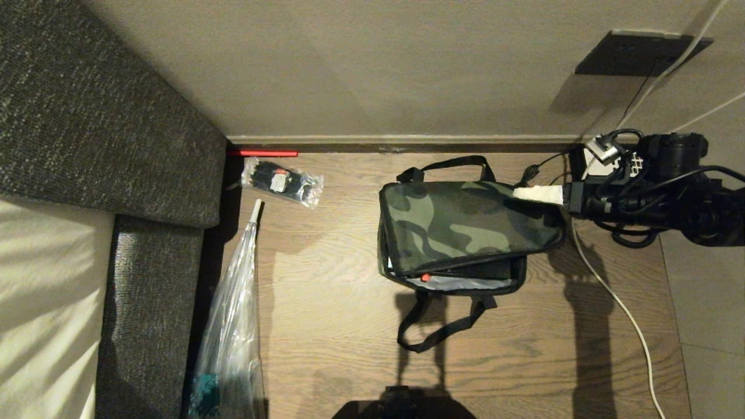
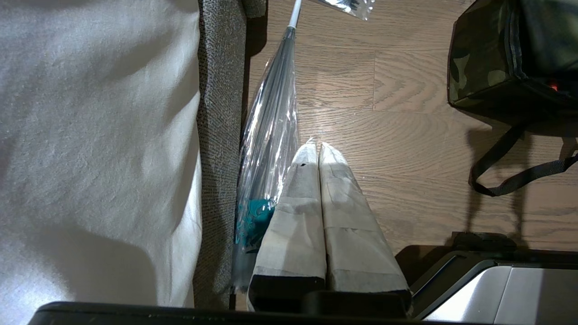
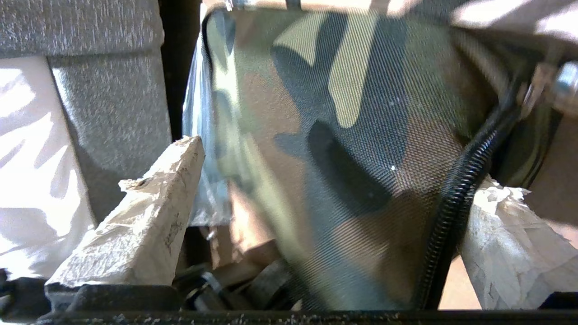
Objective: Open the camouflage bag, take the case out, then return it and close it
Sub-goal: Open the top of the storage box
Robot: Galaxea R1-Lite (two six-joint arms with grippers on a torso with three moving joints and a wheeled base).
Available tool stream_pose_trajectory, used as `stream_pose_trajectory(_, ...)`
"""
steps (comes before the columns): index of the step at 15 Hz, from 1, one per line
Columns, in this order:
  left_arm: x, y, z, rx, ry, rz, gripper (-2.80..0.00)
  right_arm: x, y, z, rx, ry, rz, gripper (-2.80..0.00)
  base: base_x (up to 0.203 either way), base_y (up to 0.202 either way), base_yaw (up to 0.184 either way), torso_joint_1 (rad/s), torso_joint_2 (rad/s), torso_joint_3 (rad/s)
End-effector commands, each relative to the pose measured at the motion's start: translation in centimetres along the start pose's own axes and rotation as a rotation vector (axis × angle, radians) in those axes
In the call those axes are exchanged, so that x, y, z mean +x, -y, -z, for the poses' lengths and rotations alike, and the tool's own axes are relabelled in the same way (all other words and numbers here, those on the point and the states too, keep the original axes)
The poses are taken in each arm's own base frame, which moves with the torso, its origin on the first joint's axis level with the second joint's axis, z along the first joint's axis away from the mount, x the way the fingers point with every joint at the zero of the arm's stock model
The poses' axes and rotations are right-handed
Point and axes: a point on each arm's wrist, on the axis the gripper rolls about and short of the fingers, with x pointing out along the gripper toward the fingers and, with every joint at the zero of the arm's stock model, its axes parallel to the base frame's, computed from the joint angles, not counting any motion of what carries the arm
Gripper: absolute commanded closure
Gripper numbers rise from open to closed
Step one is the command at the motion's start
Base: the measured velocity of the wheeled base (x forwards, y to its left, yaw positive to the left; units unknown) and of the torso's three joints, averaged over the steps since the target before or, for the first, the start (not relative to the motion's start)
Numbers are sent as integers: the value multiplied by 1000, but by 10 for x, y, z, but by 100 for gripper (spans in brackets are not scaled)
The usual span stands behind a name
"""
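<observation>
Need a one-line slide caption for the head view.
Right gripper open over the camouflage bag, lid ajar on the wooden floor.

Camouflage bag, lid ajar, floor-bound

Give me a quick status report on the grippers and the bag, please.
Right gripper open, over the camouflage bag lid's right end. Left gripper shut, parked above floor. Lid down but unzipped, front gaping. Strap handles loose; white cable trails beside the bag.
</observation>
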Motion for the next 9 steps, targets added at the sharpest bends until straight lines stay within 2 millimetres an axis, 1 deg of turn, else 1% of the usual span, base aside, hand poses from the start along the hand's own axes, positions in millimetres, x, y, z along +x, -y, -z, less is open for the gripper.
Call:
stream_pose_trajectory(1,0,0,1,0,-4,0,0,2,-6,4,29,-31,-15,-280,0,0,0,0,0,0)
stream_pose_trajectory(3,0,0,1,0,-4,0,0,7,-11,5,66,-45,-30,-280,0,0,0,0,0,0)
stream_pose_trajectory(6,0,0,1,0,-4,0,0,13,-21,-5,228,-30,-53,-280,0,0,0,0,0,0)
stream_pose_trajectory(9,0,0,1,0,-4,0,0,17,-27,-12,242,-24,-66,-280,0,0,0,0,0,0)
